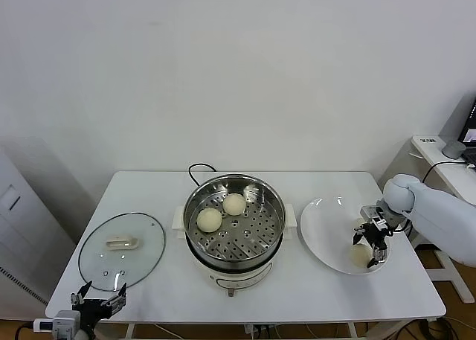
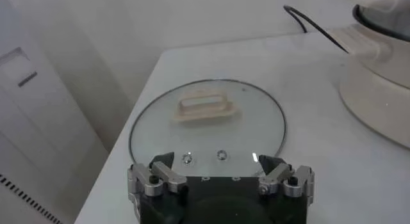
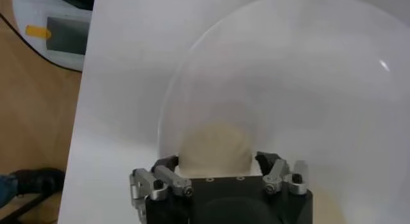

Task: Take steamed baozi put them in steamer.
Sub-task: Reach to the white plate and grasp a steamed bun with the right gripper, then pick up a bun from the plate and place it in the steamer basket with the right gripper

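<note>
Two steamed baozi [image 1: 209, 219] [image 1: 234, 203] lie on the perforated tray of the steamer [image 1: 268, 228] at the table's middle. On the white plate [image 1: 320, 228] to its right lies a third baozi [image 1: 360, 256] [image 3: 214, 145]. My right gripper [image 1: 370, 249] [image 3: 215, 162] is down over it, open, with one finger at each flank and a thin gap showing on one side. Another cream bun [image 1: 361, 223] peeks out behind that gripper. My left gripper [image 1: 98, 299] [image 2: 216, 162] hangs open and empty at the table's front left corner.
The glass lid [image 1: 121, 249] [image 2: 205, 126] with its white handle lies flat on the left of the table, just beyond the left gripper. The steamer's black cord [image 1: 199, 169] runs off behind it. The table's right edge is close to the plate.
</note>
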### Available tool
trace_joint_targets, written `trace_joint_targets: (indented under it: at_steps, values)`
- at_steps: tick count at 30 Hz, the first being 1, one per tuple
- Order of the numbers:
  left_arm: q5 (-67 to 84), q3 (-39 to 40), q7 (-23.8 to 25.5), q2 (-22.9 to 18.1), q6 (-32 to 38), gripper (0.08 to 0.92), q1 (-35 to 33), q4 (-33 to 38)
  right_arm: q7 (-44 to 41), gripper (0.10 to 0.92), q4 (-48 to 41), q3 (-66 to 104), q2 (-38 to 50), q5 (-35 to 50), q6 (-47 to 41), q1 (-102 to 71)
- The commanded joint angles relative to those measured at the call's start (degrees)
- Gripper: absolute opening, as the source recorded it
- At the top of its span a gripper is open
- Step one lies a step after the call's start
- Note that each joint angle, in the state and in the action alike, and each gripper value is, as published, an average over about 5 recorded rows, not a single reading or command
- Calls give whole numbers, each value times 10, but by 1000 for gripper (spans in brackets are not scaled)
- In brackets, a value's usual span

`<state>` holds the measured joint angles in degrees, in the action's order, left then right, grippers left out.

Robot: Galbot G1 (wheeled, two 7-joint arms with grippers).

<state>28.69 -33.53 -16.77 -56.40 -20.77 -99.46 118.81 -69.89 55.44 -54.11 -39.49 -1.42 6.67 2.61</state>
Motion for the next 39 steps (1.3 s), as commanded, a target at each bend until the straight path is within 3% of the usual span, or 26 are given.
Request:
trace_joint_targets:
  at_steps: [1,8,18,27,39]
  values:
    - [-1,0,0,-1,-1,823,0,1,-6,650,-6,18,-3,-5,-2,-13]
    - [-5,1,-1,-3,-2,823,1,3,-17,552,4,1,5,21,-6,13]
    - [-10,2,-1,-5,-3,823,0,7,-33,542,71,-104,10,99,-2,212]
    - [-14,5,-3,-5,-6,823,2,13,-7,543,125,-116,-93,187,65,359]
    - [-14,6,-4,-2,-6,823,2,13,41,541,224,-108,-180,180,184,346]
